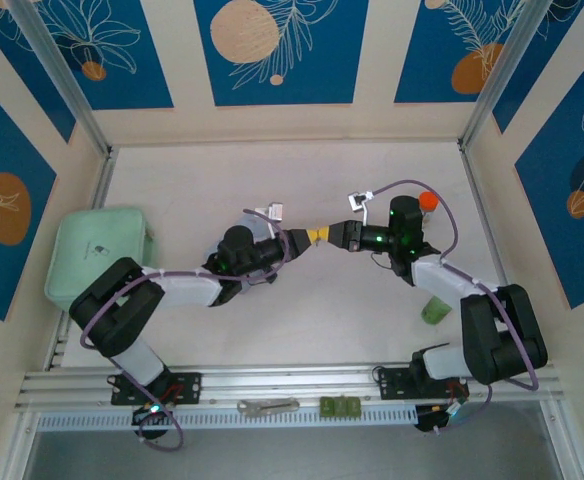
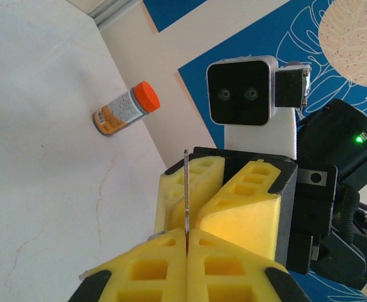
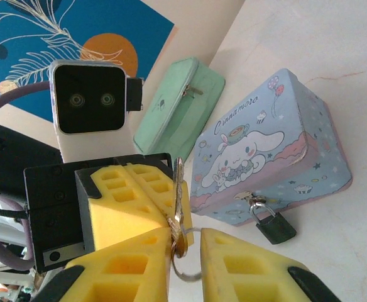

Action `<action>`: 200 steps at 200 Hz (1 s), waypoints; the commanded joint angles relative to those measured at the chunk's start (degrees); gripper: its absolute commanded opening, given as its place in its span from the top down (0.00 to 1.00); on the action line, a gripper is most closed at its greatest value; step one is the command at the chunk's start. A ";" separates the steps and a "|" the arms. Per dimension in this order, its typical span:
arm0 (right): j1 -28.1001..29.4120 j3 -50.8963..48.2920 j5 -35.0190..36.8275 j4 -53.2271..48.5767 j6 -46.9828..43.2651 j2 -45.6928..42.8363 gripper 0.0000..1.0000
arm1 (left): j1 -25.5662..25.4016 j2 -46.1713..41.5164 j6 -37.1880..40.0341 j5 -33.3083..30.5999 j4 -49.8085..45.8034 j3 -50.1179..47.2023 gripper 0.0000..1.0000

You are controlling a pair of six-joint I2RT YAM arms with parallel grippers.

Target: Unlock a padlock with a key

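The left gripper (image 2: 187, 242) has its pads pressed flat together on the key (image 2: 186, 189), pinched low and edge-on right at its tips. Tip to tip against it sits the right gripper (image 3: 186, 234), a narrow gap between its pads and nothing clamped. The key's ring (image 3: 185, 272) hangs in that gap and the brownish head lies against the pad on its left. This looks like a handover or regrip. To do it well, the right pads should close square on the head before the left ones let go, leaving the blade free and not skewed. In both wrist views the key rises from the meeting tips in front of the opposite gripper. I judge its long axis to stand across the line of the fingers, ring end down at the tips and blade up towards the cameras. Farther out, ahead and to the right of the right gripper's tips, the padlock (image 3: 274, 226) hangs from the hasp of the tin (image 3: 271, 145), shackle up, its dark body low by the table (image 3: 334, 251). Its keyhole is hidden
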 commanded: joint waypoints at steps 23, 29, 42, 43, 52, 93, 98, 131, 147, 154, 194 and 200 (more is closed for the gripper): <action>0.43 0.51 -1.85 2.25 0.69 1.28 0.83 | -0.84 1.00 -0.74 1.57 4.15 -0.11 1.00; 0.39 0.61 -1.83 2.34 0.69 1.35 0.84 | -0.90 1.08 -0.83 1.65 4.14 -0.11 1.00; 0.47 0.89 -2.08 2.76 0.78 1.66 0.89 | -0.94 1.25 -0.97 1.70 4.21 -0.02 1.00; 0.50 0.90 -2.13 2.79 0.73 1.66 0.89 | -0.98 1.27 -0.94 1.72 4.18 -0.02 1.00; 0.44 1.15 -2.39 2.87 0.65 1.90 0.94 | -1.01 1.35 -1.09 1.74 4.40 -0.02 1.00; 0.00 2.24 -2.84 -2.51 -2.87 1.01 1.00 | -0.94 -0.13 -0.31 0.66 3.43 -0.62 0.90; -0.08 2.49 -2.73 -4.23 -3.86 0.40 1.00 | -0.71 -0.76 0.33 0.39 2.46 -0.76 0.79; -0.61 5.37 -1.97 -16.75 -11.42 -2.63 1.00 | 1.81 -6.91 5.77 -1.95 -6.02 -1.28 0.44; -0.62 6.46 -2.99 -19.66 -12.83 -2.83 1.00 | 3.06 -8.61 8.67 -1.13 -9.90 0.50 0.45; -0.53 6.72 -3.44 -20.65 -13.31 -2.75 1.00 | 3.53 -8.72 9.73 -0.08 -11.39 1.67 0.45; -0.32 7.82 -5.65 -22.62 -14.25 -2.04 1.00 | 4.44 -5.44 10.56 4.64 -11.94 5.89 0.46; -0.29 7.91 -5.86 -22.60 -14.25 -1.95 1.00 | 4.44 -4.62 10.22 5.44 -11.23 6.33 0.47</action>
